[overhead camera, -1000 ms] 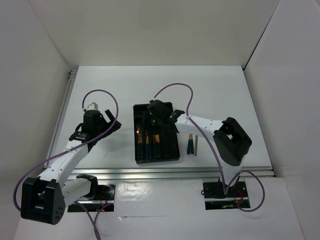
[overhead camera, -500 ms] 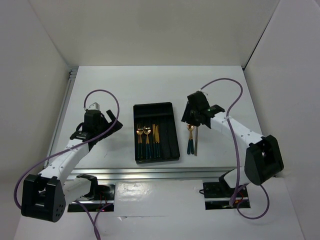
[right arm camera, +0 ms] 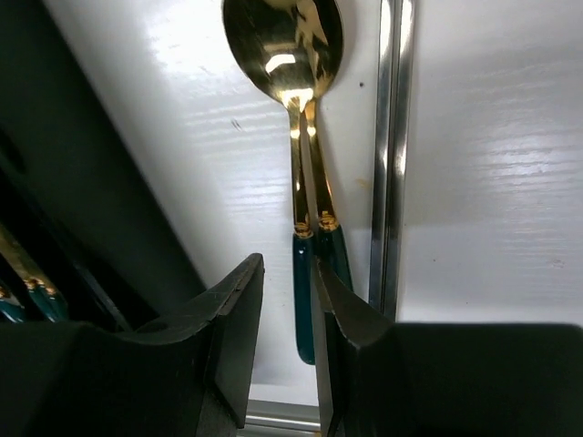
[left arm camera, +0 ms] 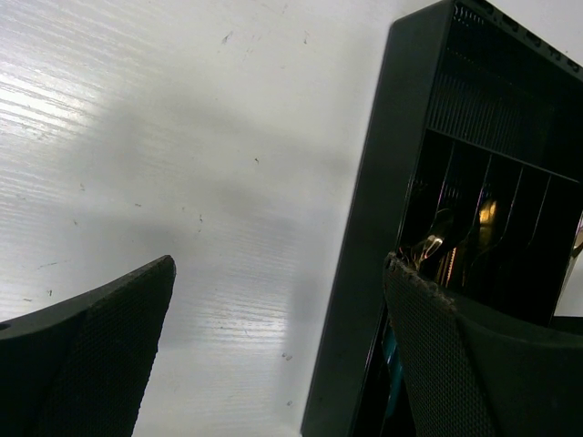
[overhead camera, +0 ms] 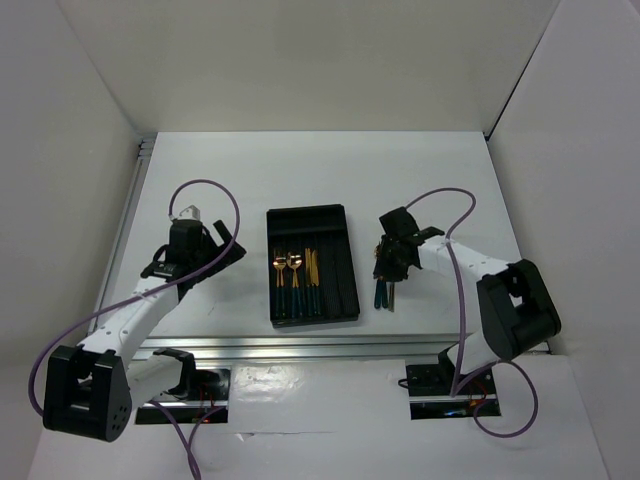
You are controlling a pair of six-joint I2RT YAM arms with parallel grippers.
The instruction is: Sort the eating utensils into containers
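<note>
The black tray (overhead camera: 340, 222) lies mid-table with several gold-headed, teal-handled utensils (overhead camera: 296, 280) in its left compartments. Right of it lie two overlapping spoons (overhead camera: 381, 292) and two grey sticks (overhead camera: 393, 296). My right gripper (overhead camera: 388, 262) is low over the spoons. In the right wrist view the spoons' gold heads (right arm camera: 282, 41) overlap, the sticks lie to their right, and my gripper (right arm camera: 287, 296) is open a little with the left teal handle (right arm camera: 303, 300) between its fingers. My left gripper (overhead camera: 222, 252) is wide open and empty left of the tray wall (left arm camera: 364, 273).
The aluminium rail along the table's front edge (overhead camera: 340, 345) runs just below the spoon handles and shows in the right wrist view (right arm camera: 282, 414). The tray's right wall (right arm camera: 109, 209) is close to the left of the right gripper. White walls enclose the table.
My right arm has swung from over the tray to its right side and come down over the two spoons. The left arm has not moved.
</note>
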